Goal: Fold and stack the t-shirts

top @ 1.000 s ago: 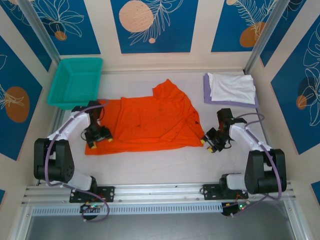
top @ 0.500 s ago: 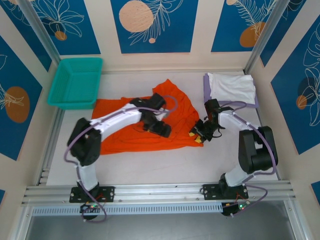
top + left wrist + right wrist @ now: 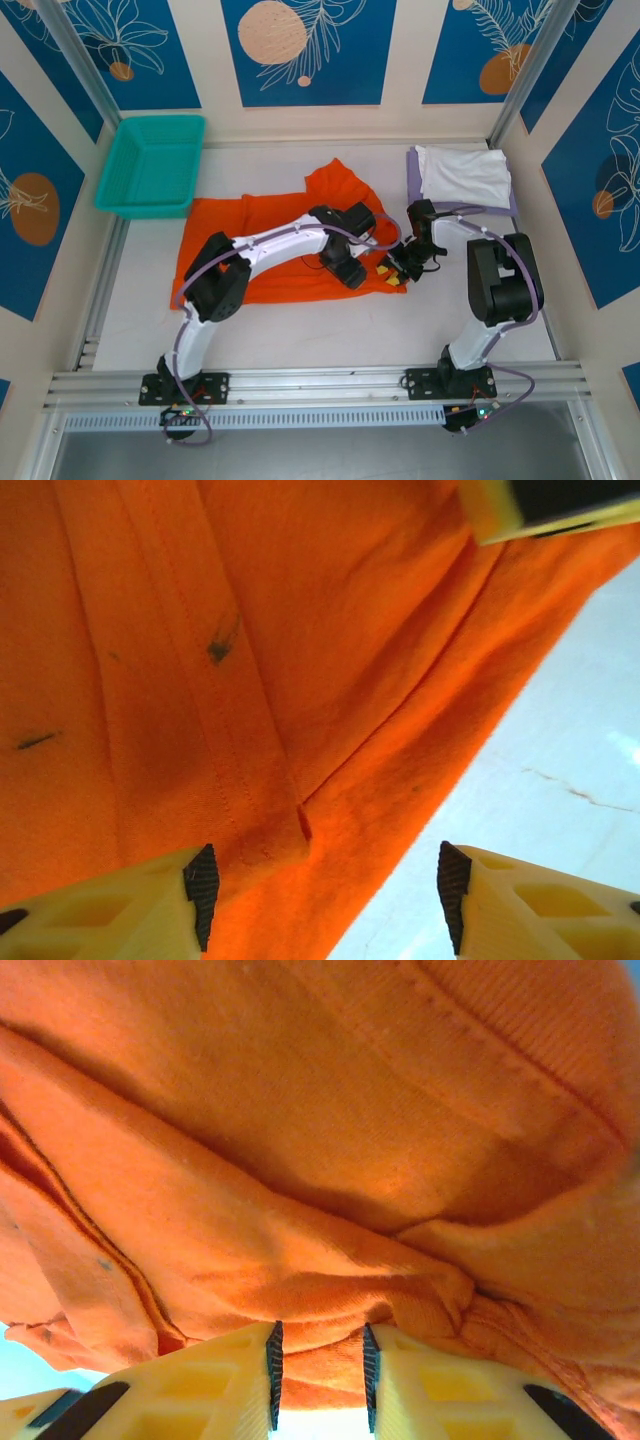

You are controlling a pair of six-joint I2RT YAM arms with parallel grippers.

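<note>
The bright orange t-shirt point(image 3: 255, 225) lies spread across the middle of the table. My left arm reaches over it to its lower right edge. There my left gripper point(image 3: 352, 272) stands open, straddling the orange hem point(image 3: 300, 780) with white table beside it. My right gripper point(image 3: 392, 272) is right next to it, at the shirt's right edge. In the right wrist view its jaws point(image 3: 320, 1375) are nearly closed, with bunched orange cloth point(image 3: 330, 1260) between them. The folded white t-shirt point(image 3: 465, 175) rests on the folded lavender one point(image 3: 413, 188) at the back right.
A teal mesh basket point(image 3: 150, 160) stands at the back left corner. One finger of the right gripper point(image 3: 540, 505) shows at the top of the left wrist view, very close. Bare table point(image 3: 320, 335) lies in front of the shirt.
My left arm has swung from the shirt's lower left corner across to its lower right edge. My right gripper has moved left onto the shirt's right edge.
</note>
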